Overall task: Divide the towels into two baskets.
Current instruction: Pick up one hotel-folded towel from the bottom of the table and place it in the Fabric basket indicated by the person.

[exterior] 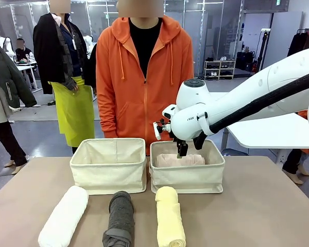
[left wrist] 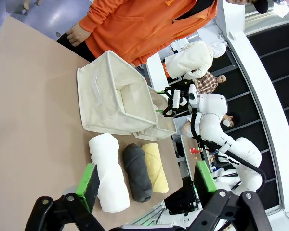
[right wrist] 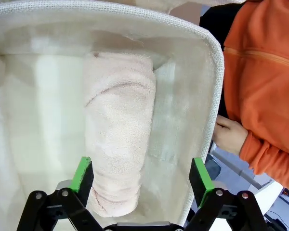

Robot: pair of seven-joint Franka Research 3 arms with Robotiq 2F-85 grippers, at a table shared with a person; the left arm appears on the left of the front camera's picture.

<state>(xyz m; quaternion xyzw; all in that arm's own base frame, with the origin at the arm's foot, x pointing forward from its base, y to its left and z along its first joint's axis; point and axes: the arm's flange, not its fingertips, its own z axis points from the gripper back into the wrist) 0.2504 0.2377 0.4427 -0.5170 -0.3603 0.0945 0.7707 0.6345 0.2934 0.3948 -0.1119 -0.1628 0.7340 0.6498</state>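
The pale pink towel (exterior: 181, 160) (right wrist: 118, 130) lies lengthwise inside the right basket (exterior: 188, 177) (right wrist: 209, 77). My right gripper (exterior: 181, 150) (right wrist: 142, 175) hangs open just above it, its green pads on either side of the roll and apart from it. The left basket (exterior: 108, 172) (left wrist: 111, 101) holds nothing that I can see. In front of the baskets lie the white towel (exterior: 64, 211) (left wrist: 108, 175), the dark grey towel (exterior: 119, 218) (left wrist: 137, 171) and the pale yellow towel (exterior: 169, 216) (left wrist: 155, 166), side by side. My left gripper (left wrist: 147, 182) is open, high above the table's near side.
A person in an orange hoodie (exterior: 144, 77) stands right behind the baskets, one hand (right wrist: 229, 134) hanging beside the right basket's far wall. The right arm (exterior: 247, 103) reaches in from the right over the table. Bare tabletop (exterior: 262, 206) lies to the right of the towels.
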